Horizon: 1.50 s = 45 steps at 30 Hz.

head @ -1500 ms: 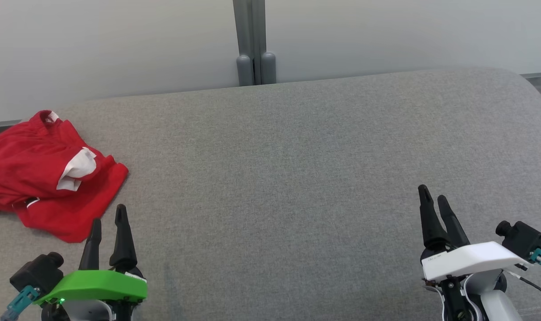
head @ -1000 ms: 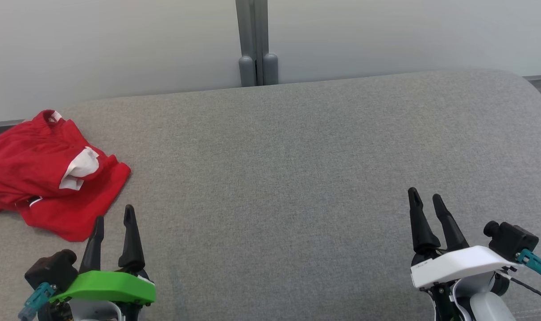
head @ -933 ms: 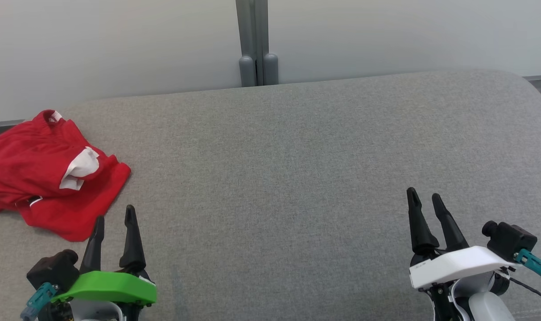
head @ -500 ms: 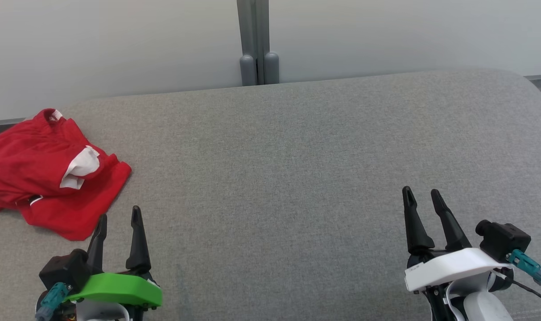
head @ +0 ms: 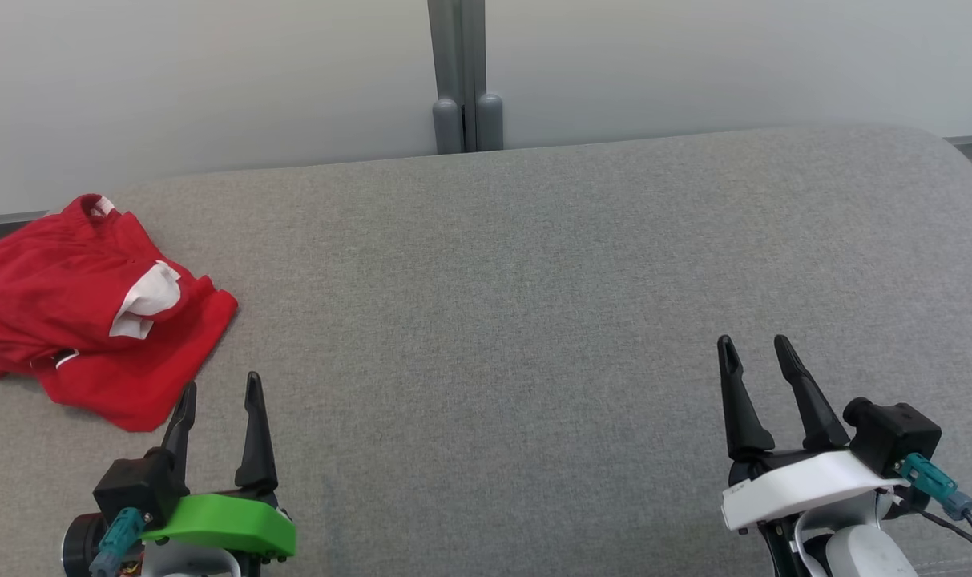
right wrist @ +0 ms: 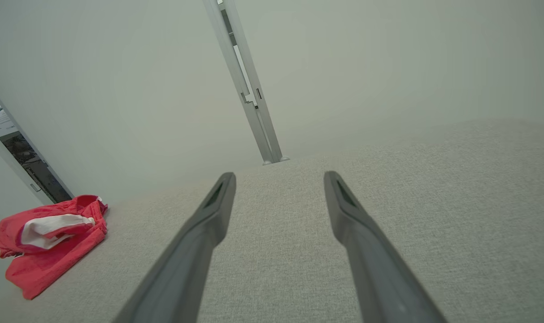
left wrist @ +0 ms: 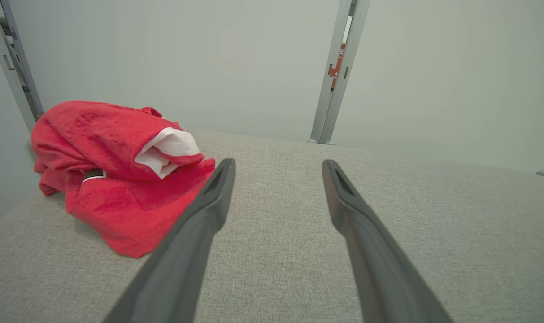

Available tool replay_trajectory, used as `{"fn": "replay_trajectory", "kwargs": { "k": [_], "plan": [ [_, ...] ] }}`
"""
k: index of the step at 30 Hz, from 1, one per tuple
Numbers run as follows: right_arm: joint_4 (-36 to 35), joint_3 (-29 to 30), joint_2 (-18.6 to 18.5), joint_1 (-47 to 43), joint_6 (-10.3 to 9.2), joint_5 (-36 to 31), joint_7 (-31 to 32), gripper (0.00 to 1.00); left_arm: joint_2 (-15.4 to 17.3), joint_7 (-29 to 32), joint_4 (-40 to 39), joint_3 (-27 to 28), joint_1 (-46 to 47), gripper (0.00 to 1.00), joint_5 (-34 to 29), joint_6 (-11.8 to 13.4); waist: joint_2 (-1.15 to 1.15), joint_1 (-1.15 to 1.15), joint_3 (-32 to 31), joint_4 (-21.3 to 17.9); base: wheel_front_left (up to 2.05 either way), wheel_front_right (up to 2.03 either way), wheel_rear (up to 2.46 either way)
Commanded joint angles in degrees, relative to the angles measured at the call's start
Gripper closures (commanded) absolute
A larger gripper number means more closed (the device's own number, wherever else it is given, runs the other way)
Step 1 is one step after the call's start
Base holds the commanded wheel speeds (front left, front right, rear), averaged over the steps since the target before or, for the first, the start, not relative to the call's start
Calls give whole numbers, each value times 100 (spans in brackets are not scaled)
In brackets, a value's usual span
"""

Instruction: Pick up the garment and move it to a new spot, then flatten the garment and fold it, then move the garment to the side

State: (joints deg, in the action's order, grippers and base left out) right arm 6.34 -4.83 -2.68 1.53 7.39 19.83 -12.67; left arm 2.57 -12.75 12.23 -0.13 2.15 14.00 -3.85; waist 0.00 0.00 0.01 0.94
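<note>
The garment (head: 77, 312) is red with a white patch, bunched in a loose heap at the far left of the grey padded surface (head: 518, 304). It also lies at the left in the left wrist view (left wrist: 115, 170) and small at the lower left in the right wrist view (right wrist: 47, 237). My left gripper (head: 219, 389), under its green cover, stands open just in front of the heap's near right corner, apart from it and holding nothing. At the lower right, far from the cloth, my right gripper (head: 752, 346) is open and empty above the surface.
A pale wall runs behind the surface, with a grey vertical post (head: 463, 80) at its middle. The surface's far edge curves down at the right corner (head: 946, 152). Bare grey fabric stretches between my two grippers.
The left gripper has drifted right and slightly down in the head view; the right gripper has slid a little left. Their fingers now look wider apart. The garment lies as before.
</note>
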Motion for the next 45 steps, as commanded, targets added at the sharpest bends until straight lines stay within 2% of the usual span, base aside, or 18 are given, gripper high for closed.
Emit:
{"fn": "replay_trajectory", "kwargs": {
  "k": [1,14,21,32,45],
  "plan": [
    [-50,-17,-28,-21,16,-147,-58,0,45,-50,0,-13,18,0,-135,40,0,0,-2,2,0,0,0],
    [-40,-55,-30,-71,17,-689,-188,0,49,-182,46,-56,-64,0,-663,97,0,0,-46,17,0,0,0],
    [-24,-56,-32,-94,17,-925,-267,0,50,-260,132,-56,-89,0,-693,65,0,0,-60,9,0,0,0],
    [166,28,-30,-108,12,-587,-257,0,51,-215,245,-26,-88,0,-393,-24,0,0,-100,10,0,0,0],
    [372,83,-31,-68,12,-445,-257,0,75,-105,204,-68,-102,0,-246,61,0,0,-108,-10,0,0,0]
  ]
}}
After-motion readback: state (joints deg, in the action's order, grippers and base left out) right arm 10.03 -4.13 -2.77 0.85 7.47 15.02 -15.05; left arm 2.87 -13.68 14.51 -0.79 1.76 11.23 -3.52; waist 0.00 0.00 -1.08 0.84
